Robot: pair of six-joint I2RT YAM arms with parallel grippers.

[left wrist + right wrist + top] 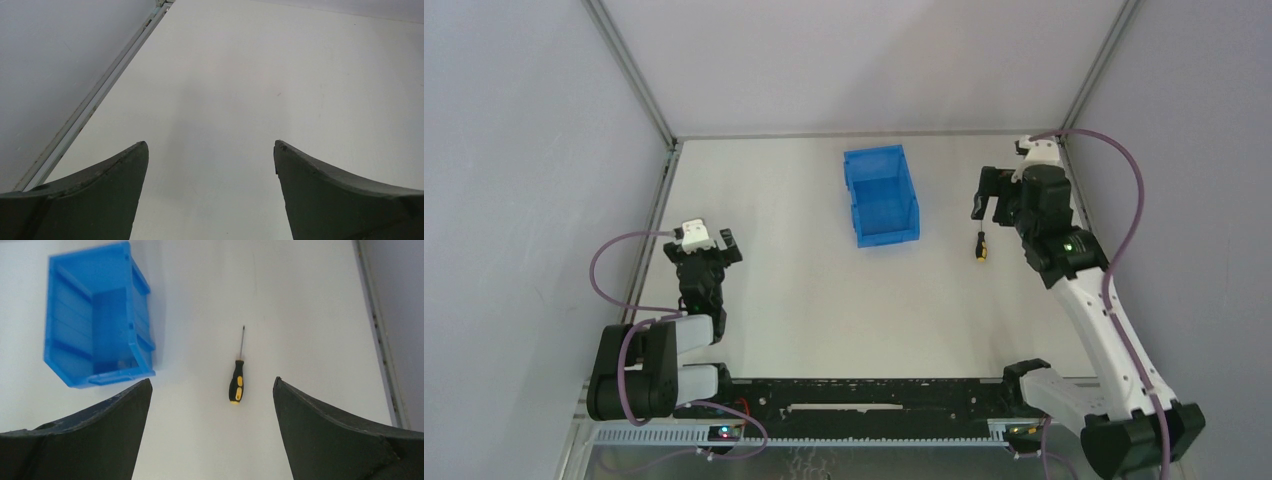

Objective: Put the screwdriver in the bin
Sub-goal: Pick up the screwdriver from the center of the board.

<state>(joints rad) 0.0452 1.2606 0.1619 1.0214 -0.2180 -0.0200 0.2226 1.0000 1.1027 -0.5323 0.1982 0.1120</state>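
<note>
Screwdriver lies apart from bin; right claw and left claw both gape wide.

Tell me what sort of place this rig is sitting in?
Most likely a lab test cell, not a home or shop: plain grey panel walls on aluminium frame posts enclose a white table that carries a blue bin and a small screwdriver.
</note>
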